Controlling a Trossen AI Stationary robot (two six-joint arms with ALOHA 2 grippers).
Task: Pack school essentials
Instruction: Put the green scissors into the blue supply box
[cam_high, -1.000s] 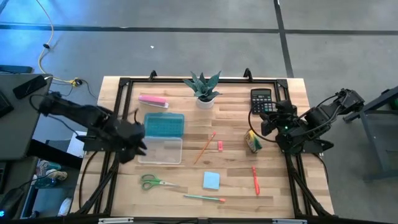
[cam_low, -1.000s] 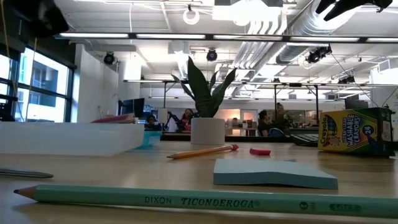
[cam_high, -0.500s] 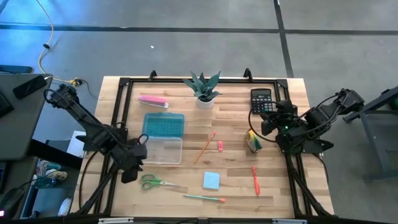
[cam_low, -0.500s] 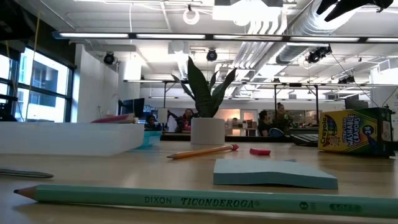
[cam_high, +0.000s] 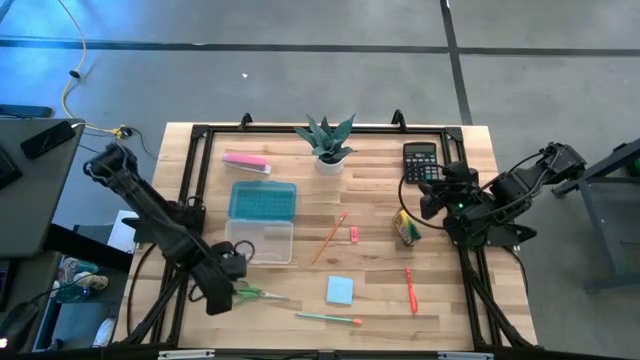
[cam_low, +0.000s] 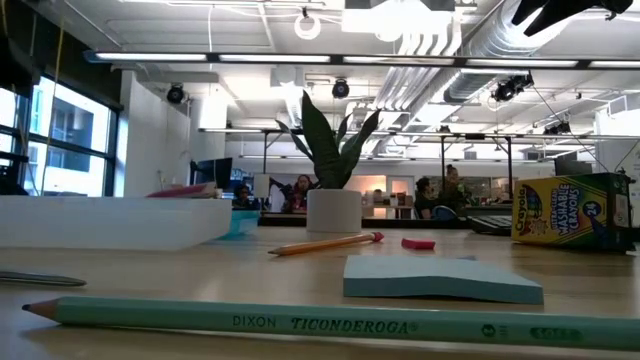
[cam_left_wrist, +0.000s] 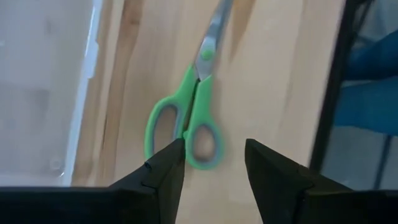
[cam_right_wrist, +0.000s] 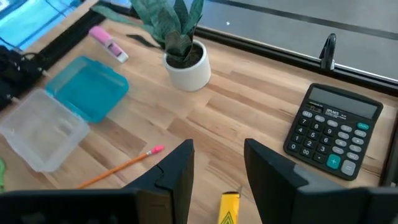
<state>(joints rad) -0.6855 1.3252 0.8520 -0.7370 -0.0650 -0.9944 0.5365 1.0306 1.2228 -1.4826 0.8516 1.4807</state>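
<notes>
Wooden slats form the table top (cam_high: 370, 285), framed by black rails, with a grey floor around it. Landmark: the open case (cam_high: 262, 222) lying flat on the table, its teal half toward the potted plant (cam_high: 327, 141) and its clear half toward the near edge. Both halves appear empty, though the clear half is hard to read from above.

Left gripper (cam_high: 237, 284): positioned just off the clear half's near corner, over the green-handled scissors (cam_left_wrist: 186, 118). Its fingers (cam_left_wrist: 163, 168) stand apart, above the handle loops without holding them.

Right of the case: orange pencil (cam_high: 329, 237), then the tiny pink eraser (cam_high: 354, 234), then the yellow-green crayon box (cam_high: 405, 227). Nearer than the case: blue sticky-note pad (cam_high: 340, 290), teal pencil (cam_high: 328, 318), red pen (cam_high: 410, 289).

Right gripper (cam_right_wrist: 217, 171): beyond the crayon box from the case, fingers spread and empty.
</notes>
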